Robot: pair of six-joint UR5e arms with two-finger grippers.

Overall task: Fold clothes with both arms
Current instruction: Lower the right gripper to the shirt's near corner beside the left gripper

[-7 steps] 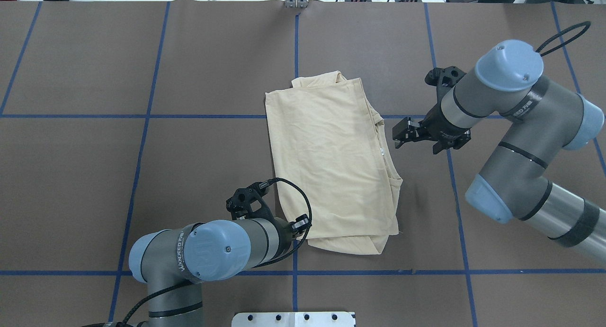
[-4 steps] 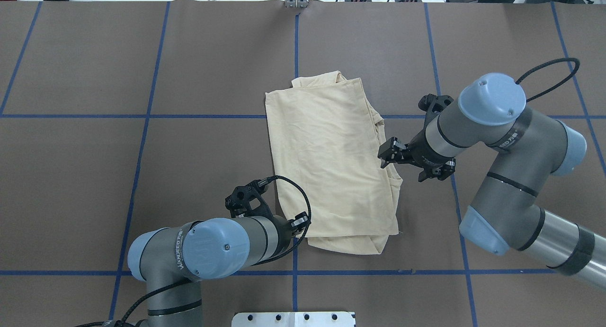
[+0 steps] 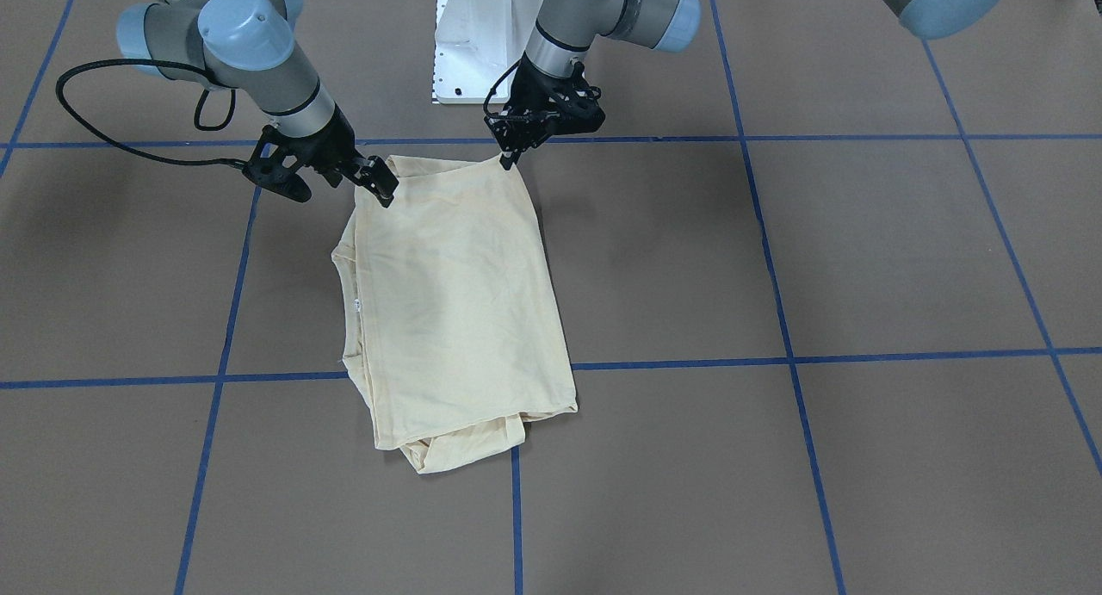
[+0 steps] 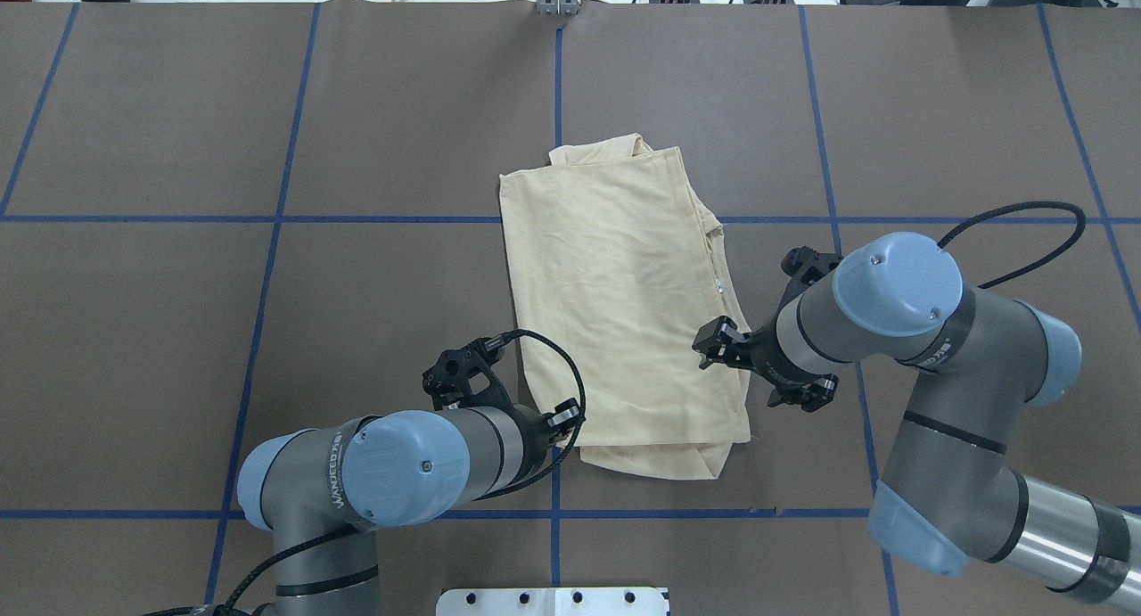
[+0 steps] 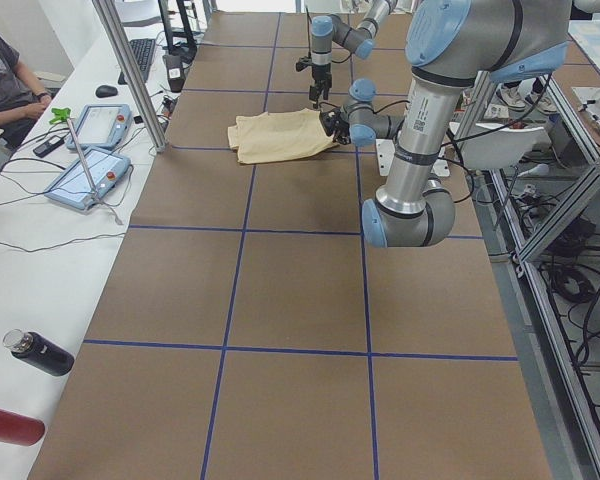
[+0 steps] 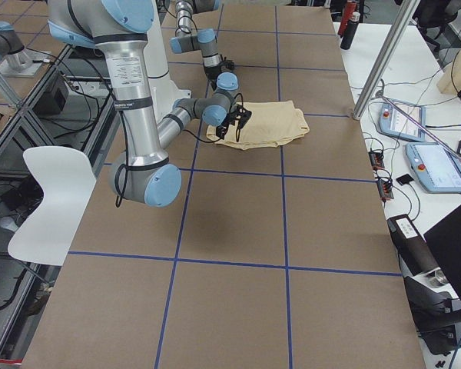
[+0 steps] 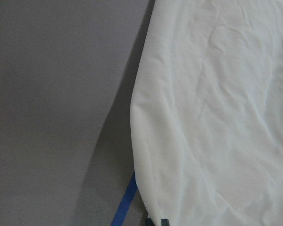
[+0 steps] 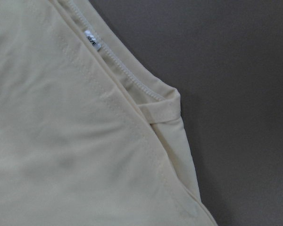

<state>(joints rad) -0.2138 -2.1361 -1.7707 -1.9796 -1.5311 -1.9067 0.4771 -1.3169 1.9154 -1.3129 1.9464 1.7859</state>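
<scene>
The pale cream shirt (image 4: 624,304) lies folded into a tall rectangle mid-table, print hidden. Its white neck label (image 8: 92,40) shows in the right wrist view along the collar seam. In the front-facing view, my left gripper (image 3: 508,156) comes to a point on the shirt's (image 3: 456,294) near left corner and looks shut on the cloth. From overhead it (image 4: 568,417) shows plainly beside that corner. My right gripper (image 4: 713,342) hovers open over the shirt's right edge, below the collar; from the front it (image 3: 379,186) sits at the other near corner.
The white pedestal base (image 4: 553,601) stands at the near table edge. Blue tape lines (image 4: 557,72) grid the brown tabletop. The exterior left view shows a seated person (image 5: 5,75), pendants (image 5: 100,125) and a bottle (image 5: 40,352) on a side bench.
My right arm has swung toward the robot along the shirt's right edge, from beside the collar to over its lower right part. The left arm has hardly moved.
</scene>
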